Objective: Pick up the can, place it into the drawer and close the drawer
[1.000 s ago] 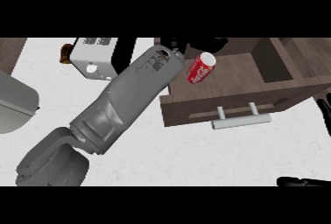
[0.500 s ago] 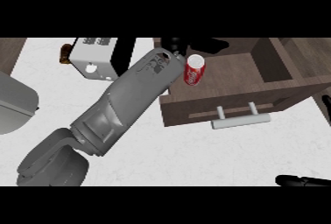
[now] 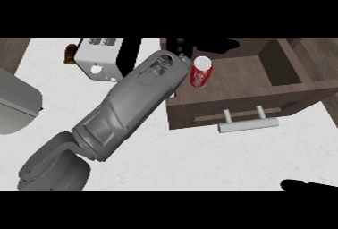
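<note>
While my left forearm point(image 3: 132, 107) stretches up across the counter point(image 3: 198, 156), my left hand point(image 3: 179, 44) sits dark at the drawer's point(image 3: 251, 85) far edge; I cannot tell how its fingers stand. The can point(image 3: 201, 71) stands inside the open drawer, just beside my wrist. A toaster point(image 3: 99, 58) sits left of my arm. My right hand point(image 3: 307, 184) barely shows at the lower right, its fingers unreadable.

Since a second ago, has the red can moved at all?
Yes. The red can has swung more upright and slid slightly left over the open drawer, judged against the drawer's handle, which stays put.
</note>
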Controlling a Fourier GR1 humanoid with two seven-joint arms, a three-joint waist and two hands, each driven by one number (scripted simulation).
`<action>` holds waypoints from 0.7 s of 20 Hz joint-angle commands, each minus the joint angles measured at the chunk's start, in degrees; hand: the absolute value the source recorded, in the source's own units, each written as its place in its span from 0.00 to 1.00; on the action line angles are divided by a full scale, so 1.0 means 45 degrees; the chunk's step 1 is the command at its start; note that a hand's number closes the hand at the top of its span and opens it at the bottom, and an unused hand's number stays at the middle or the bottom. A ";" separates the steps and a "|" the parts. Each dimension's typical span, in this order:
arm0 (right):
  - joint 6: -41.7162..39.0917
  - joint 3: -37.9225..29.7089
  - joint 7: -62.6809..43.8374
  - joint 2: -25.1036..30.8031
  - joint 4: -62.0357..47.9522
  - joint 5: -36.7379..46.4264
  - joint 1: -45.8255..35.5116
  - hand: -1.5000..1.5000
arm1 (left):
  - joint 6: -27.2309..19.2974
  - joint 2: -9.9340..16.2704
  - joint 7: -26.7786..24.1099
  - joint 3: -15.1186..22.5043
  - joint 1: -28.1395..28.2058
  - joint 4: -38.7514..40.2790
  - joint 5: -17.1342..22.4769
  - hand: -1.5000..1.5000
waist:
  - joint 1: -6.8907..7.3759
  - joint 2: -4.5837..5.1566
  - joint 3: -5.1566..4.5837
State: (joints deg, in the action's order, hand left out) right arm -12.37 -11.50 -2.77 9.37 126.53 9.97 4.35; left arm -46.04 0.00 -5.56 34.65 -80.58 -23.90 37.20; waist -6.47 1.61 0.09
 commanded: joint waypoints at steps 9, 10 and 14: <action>0.0630 0.1929 0.0685 0.1216 -0.0911 0.5656 -0.0711 0.00 | -0.0454 0.0000 -0.0110 -0.0075 -0.0759 -0.0227 0.0530 0.00 | 0.1004 -0.0217 -0.0011; 0.0615 0.2311 0.0337 0.1420 -0.0722 0.6359 -0.1110 0.00 | -0.0280 0.0000 -0.0026 -0.0193 -0.0957 0.0069 0.0546 0.00 | 0.1015 -0.0188 -0.0019; 0.1070 0.3660 0.0114 0.1289 -0.2011 0.8517 -0.1788 0.00 | -0.0557 0.0000 -0.0101 -0.0053 -0.0551 -0.0472 0.0730 0.00 | 0.1067 -0.0192 -0.0019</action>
State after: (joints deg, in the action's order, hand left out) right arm -8.44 -0.57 -0.36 14.83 120.35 39.33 -0.68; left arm -47.83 0.01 -6.04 34.07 -83.46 -24.98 39.91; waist -2.15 0.77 0.04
